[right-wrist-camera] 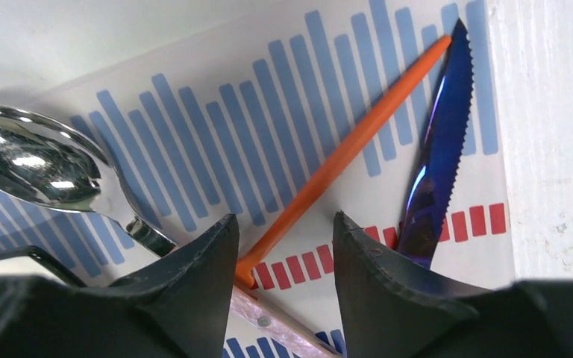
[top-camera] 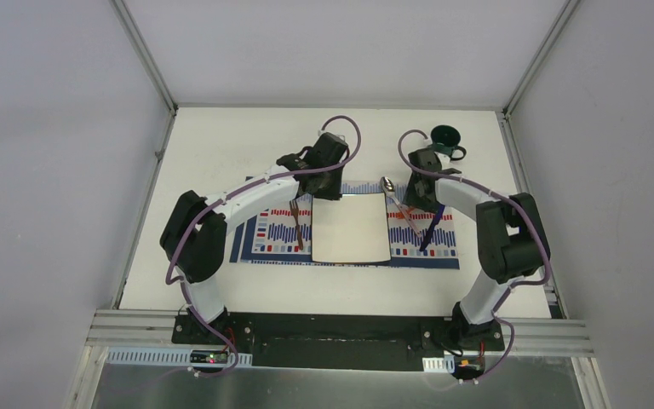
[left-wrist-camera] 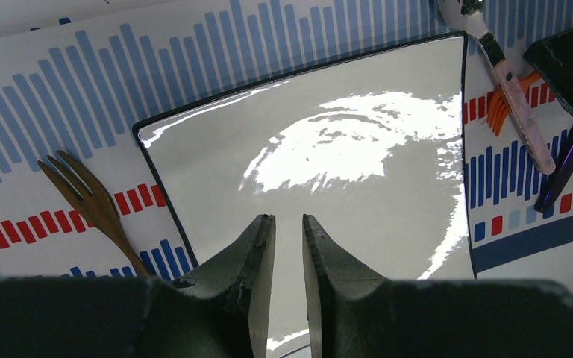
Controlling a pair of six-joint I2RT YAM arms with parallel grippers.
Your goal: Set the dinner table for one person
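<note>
On the white dinner table (top-camera: 221, 145) lies a striped placemat (top-camera: 264, 243) with a square white plate (top-camera: 351, 230) in its middle. A wooden fork (left-wrist-camera: 93, 201) rests left of the plate. To its right lie a spoon (right-wrist-camera: 33, 160), an orange fork (right-wrist-camera: 343, 156) and a blue serrated knife (right-wrist-camera: 436, 164). My left gripper (left-wrist-camera: 289, 218) hovers over the plate's (left-wrist-camera: 328, 186) far edge. Its jaws are narrowly apart with nothing between them. My right gripper (right-wrist-camera: 284, 218) stands open just above the orange fork's handle, where it crosses the spoon's pink handle.
A dark green cup (top-camera: 445, 138) stands on the table at the back right, beyond the right arm. Aluminium frame posts and white walls close in the table's left, right and far sides.
</note>
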